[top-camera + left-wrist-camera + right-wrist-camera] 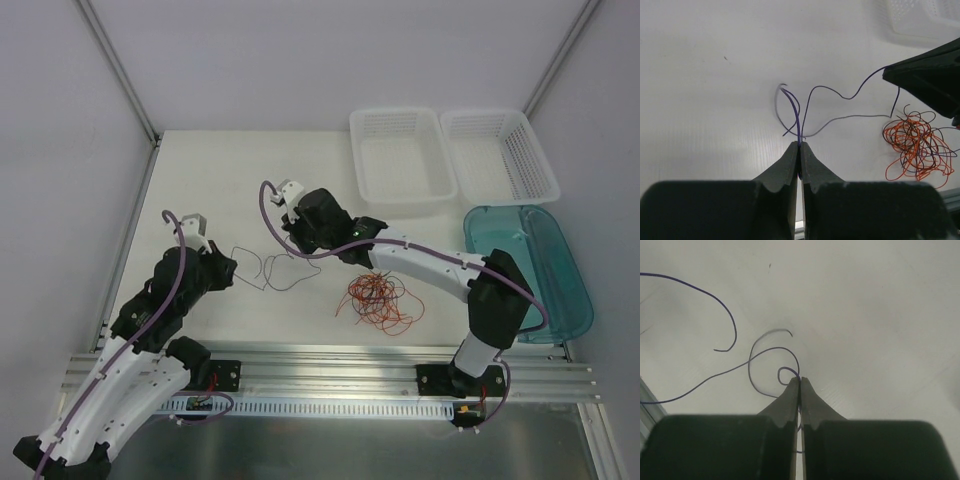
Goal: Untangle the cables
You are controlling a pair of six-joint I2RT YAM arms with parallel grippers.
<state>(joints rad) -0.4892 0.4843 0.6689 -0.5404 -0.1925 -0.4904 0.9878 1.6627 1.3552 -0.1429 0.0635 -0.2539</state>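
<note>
**One dark strand pinched at both ends, the heap off to the right**

Our left claw [800, 146] is pressed together on a dark cable [799, 120]. The cable rises from between its tips and loops across the desk [220, 180] toward the right claw [800, 381]. That claw is also pressed together, with a thin dark strand curling out from its tips.

From above, the strand lies slack in a few curves between the two claws (it is too fine for us to tell where it touches the desk). The remaining cables [380, 300], red-orange mixed with dark, sit in a loose heap just below the right arm [430, 262], near the front rail [330, 360] and apart from the pinched strand.

Open desk stretches behind and to the left of both claws. A white basket [400, 155] and a second white basket [500, 150] stand side by side at the far right corner. A teal tray [530, 270] lies along the right edge.
</note>
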